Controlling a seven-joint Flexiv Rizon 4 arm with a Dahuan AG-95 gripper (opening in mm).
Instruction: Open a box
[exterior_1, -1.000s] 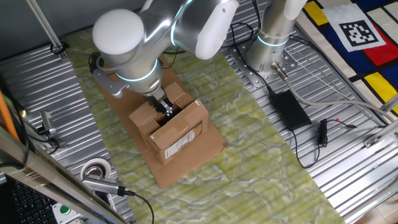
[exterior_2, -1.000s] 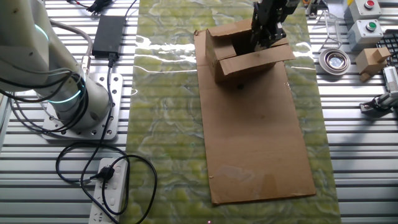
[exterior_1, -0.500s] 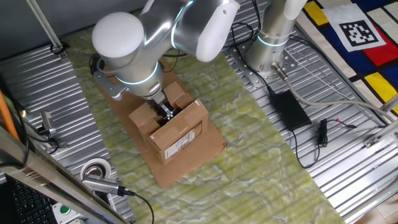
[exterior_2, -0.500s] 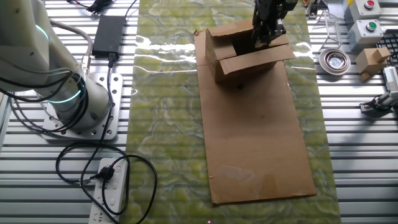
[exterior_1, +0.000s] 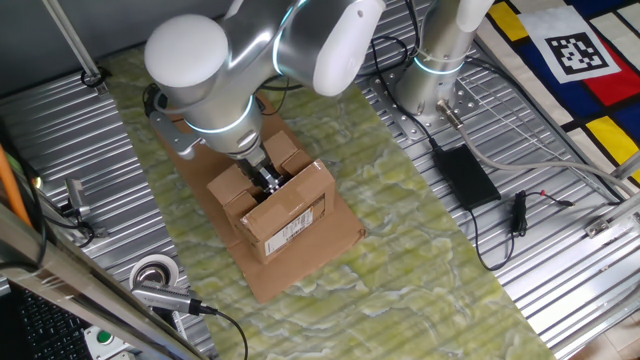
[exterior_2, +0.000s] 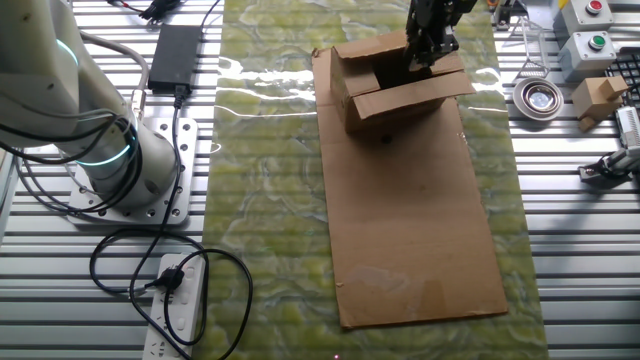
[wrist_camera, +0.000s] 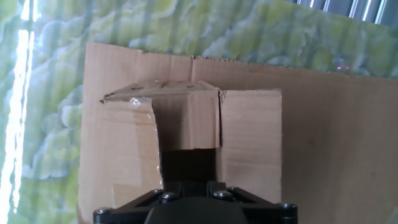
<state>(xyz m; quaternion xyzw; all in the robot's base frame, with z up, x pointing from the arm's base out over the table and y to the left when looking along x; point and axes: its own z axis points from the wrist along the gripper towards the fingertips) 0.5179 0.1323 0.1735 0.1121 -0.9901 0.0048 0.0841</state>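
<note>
Box (exterior_1: 283, 210) sits on cardboard sheet (exterior_2: 410, 230) near one end of the surface's green mat (exterior_1: 420, 240); flaps partly up; end effector (exterior_1: 265, 178) at top opening, prob. to lift a flap; grip state can't tell, fingers hidden.

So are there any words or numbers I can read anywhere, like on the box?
White label on the box: barcode and print, too small to read.
Black-and-white square code on the coloured mat: a pattern, no letters.
Nothing else readable shows.
</note>
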